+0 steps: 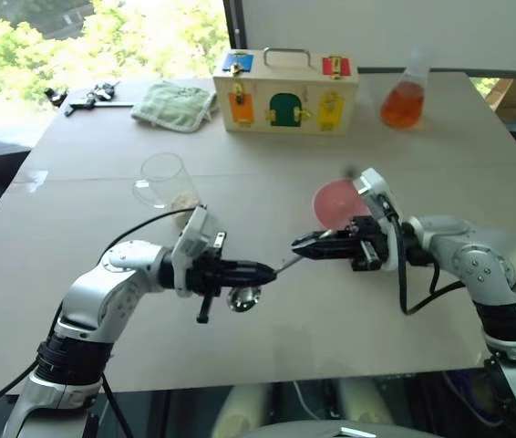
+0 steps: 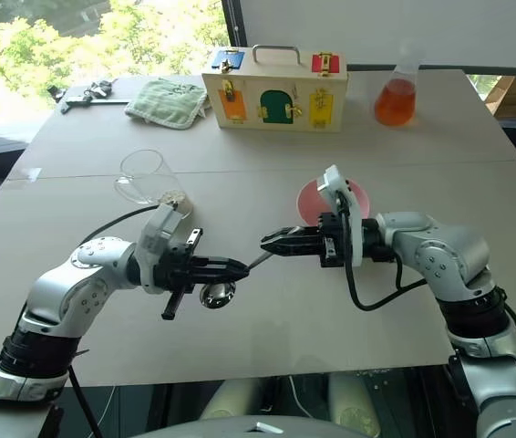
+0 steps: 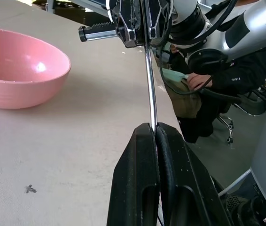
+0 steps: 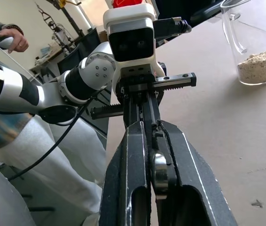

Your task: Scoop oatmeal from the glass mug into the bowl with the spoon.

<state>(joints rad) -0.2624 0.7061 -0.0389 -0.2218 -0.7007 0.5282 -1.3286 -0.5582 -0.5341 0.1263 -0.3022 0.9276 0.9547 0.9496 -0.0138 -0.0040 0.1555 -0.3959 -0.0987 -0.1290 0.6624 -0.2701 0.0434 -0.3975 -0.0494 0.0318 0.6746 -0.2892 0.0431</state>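
The silver spoon (image 1: 285,263) hangs level above the table between both grippers. My left gripper (image 1: 265,271) is shut on it near its oval end, which shows shiny just below the fingers. My right gripper (image 1: 302,246) is shut on the far end of the slim handle (image 3: 149,84). The two grippers point at each other, tips a short way apart. The pink bowl (image 1: 335,203) stands just behind the right gripper. The glass mug (image 1: 169,182) stands behind the left arm with the oatmeal (image 4: 260,66) at its bottom.
A wooden latch box (image 1: 285,91) stands at the back centre, a flask of orange liquid (image 1: 404,100) to its right, a green cloth (image 1: 176,105) and small tools (image 1: 89,99) to its left. A person's hand (image 4: 13,40) shows beyond the table.
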